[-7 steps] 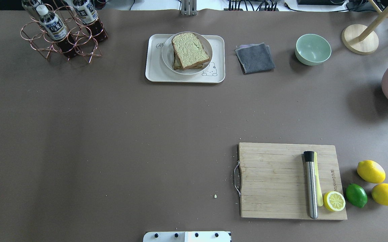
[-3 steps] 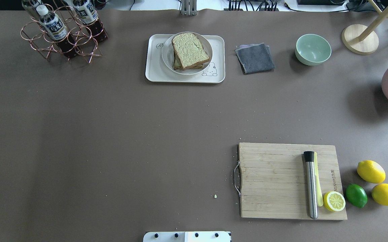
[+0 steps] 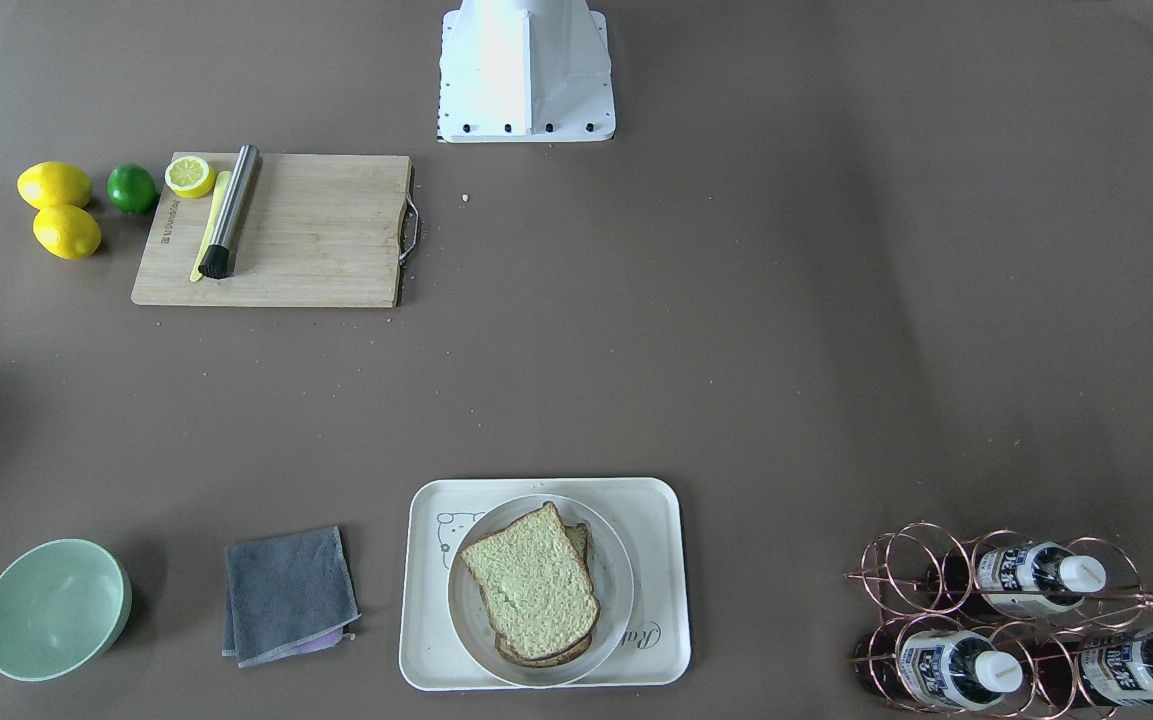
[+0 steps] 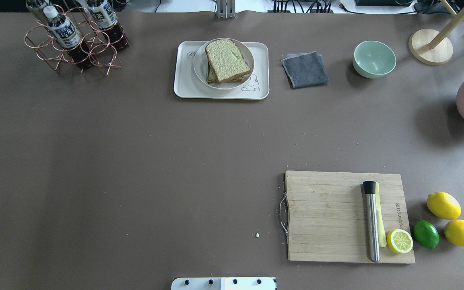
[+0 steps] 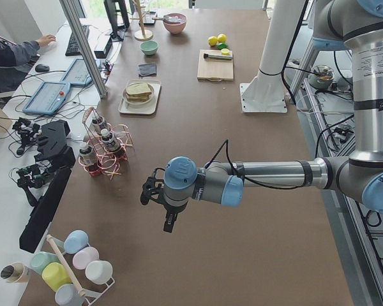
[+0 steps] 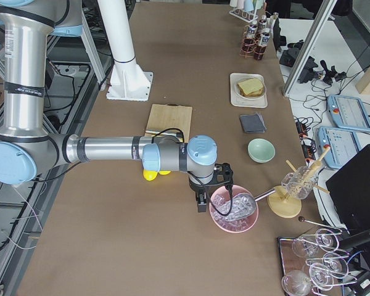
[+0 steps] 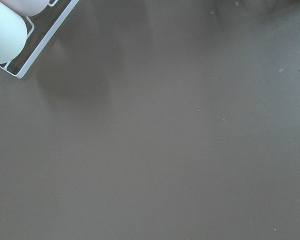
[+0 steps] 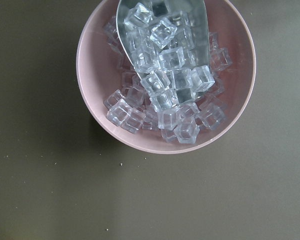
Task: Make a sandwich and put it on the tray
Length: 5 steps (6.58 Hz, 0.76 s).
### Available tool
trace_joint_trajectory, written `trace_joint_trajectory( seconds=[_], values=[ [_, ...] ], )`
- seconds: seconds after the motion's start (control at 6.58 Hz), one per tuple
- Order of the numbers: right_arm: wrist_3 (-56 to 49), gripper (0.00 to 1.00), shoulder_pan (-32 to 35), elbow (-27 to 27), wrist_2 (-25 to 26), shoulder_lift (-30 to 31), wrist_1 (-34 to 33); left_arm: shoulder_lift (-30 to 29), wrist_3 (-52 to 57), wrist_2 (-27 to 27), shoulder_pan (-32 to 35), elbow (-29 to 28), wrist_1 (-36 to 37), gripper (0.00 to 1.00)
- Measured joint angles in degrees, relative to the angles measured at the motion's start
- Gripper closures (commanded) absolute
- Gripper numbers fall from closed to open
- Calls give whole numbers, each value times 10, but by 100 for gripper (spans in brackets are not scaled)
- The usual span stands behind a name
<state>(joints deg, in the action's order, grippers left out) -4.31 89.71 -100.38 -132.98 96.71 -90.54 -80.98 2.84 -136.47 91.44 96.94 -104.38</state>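
Sandwich (image 4: 227, 61): two pale greenish-tan, brown-crusted slices, stacked slightly askew on a round plate (image 4: 199, 64) on the tray (image 4: 183, 78). Well apart from left gripper (image 5: 169, 220) and right gripper (image 6: 201, 202). Both seen only in side views; opening cannot be told, but both hold nothing. The right wrist view shows ice cubes (image 8: 125, 112) filling the pink bowl (image 8: 88, 60) underneath.

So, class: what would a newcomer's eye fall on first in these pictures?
Probably the sandwich, stacked on a plate that sits on the tray near the top of the overhead view. Next comes the pink bowl heaped with ice cubes, filling the right wrist view. Then the bright lemons and lime beside the board.
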Motion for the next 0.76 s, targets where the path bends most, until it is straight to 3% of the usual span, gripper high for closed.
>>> trace_joint_trajectory(
  seconds=[0.76],
  values=[
    [0,0,26,5,-10,-15,-51,31,-2,-32,3,19,5,3]
  ],
)
